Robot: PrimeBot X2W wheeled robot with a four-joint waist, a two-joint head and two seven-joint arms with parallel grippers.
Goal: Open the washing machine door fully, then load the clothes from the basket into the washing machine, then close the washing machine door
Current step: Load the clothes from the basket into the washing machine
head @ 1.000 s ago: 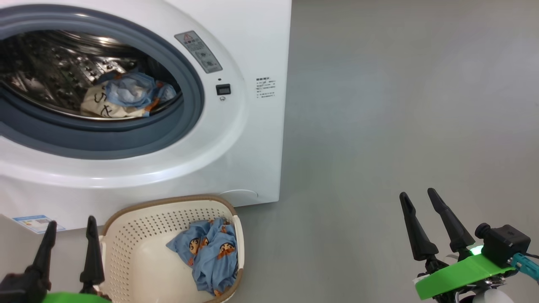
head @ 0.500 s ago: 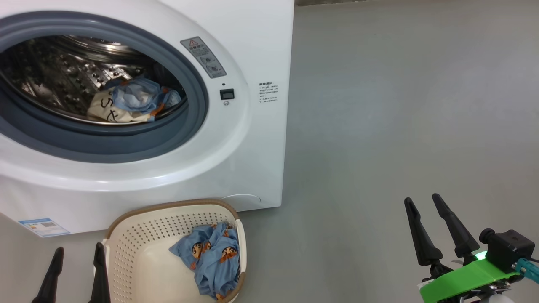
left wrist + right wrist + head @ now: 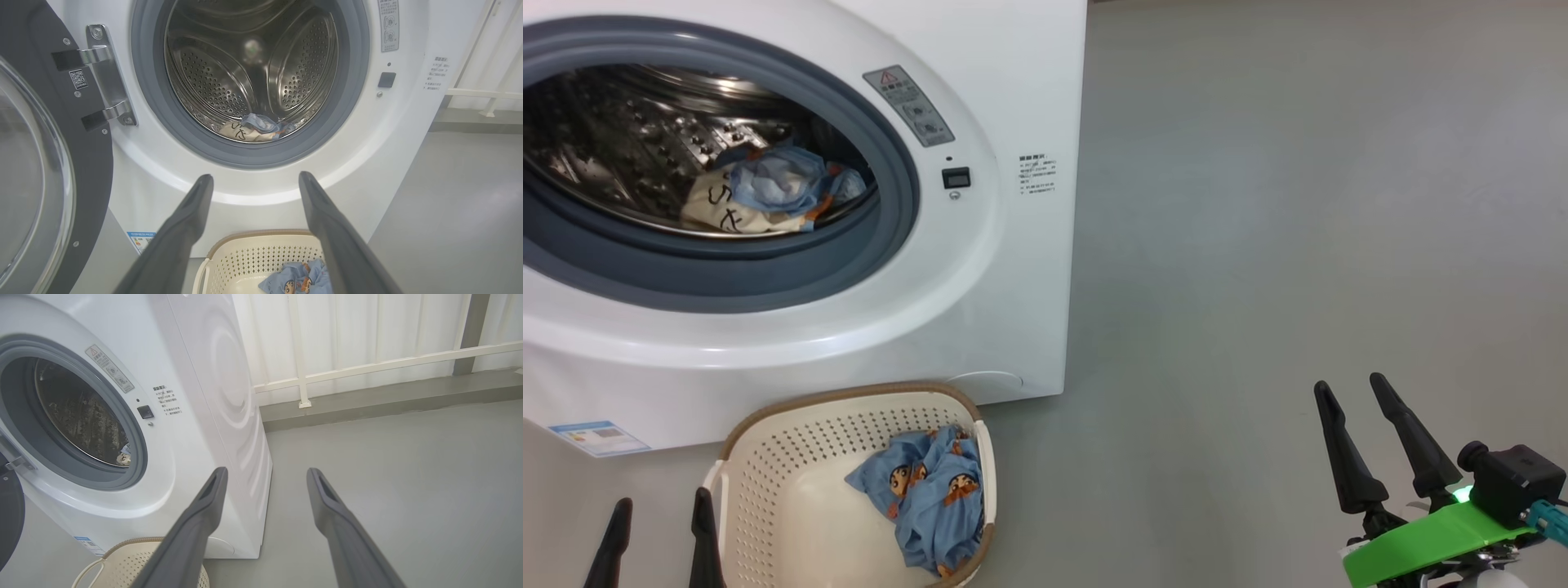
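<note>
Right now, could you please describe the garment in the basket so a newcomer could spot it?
Start at the white washing machine; a cream perforated basket stands on the floor before it. Crumpled against its right side lies the garment: light blue with orange-and-tan cartoon figures and, unlike the drum's bundle, no cream patch.

The washing machine [image 3: 1029, 310] is glossy white, its drum [image 3: 212, 81] shiny perforated steel (the seal [image 3: 261, 157] matt rubber). The basket [image 3: 792, 457] is cream plastic, the clothes [image 3: 935, 502] soft cloth, the floor [image 3: 1298, 245] smooth matt grey.
</note>
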